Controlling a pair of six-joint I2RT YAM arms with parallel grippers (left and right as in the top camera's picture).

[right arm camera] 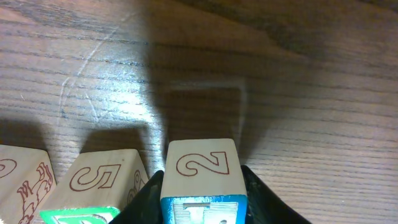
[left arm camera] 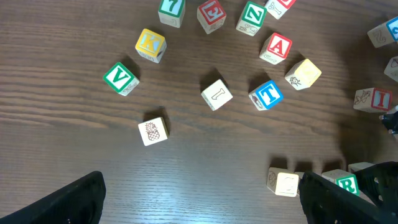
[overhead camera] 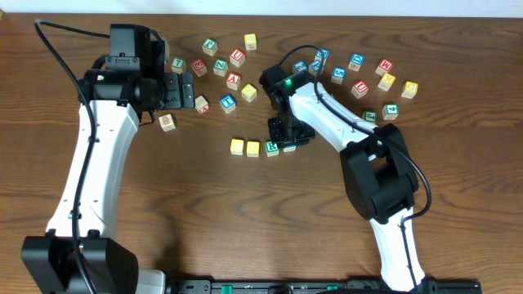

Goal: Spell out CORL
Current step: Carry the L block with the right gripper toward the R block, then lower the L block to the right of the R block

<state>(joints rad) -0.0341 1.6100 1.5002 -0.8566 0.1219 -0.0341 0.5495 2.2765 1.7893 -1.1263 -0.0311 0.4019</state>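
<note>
- The left gripper point(overhead camera: 185, 91) is in the upper left of the overhead view. Its jaws stand wide apart with nothing between them. In the left wrist view its two dark fingers point(left arm camera: 65, 199) are cut off at the bottom edge.
- Around it a left group of cubes point(overhead camera: 228, 103), about eleven, lies scattered on the wooden table point(overhead camera: 163, 204).
- In the middle of the overhead view stands one row of four cubes, close side by side: a first yellow cube point(overhead camera: 237, 146), a second yellow cube point(overhead camera: 253, 149), a green-letter cube point(overhead camera: 272, 148) and a blue-letter cube point(right arm camera: 202, 165).
- The right gripper point(overhead camera: 288, 137) is clamped on the blue-letter cube at the right end of the row and hides most of it from above. The right wrist view shows a red 2 on its side. Its blue letter is cut off below, so I cannot read it.
- In the upper right a right group of cubes point(overhead camera: 359, 88), about eleven, lies scattered; the right arm covers some, so the count is unsure.
</note>
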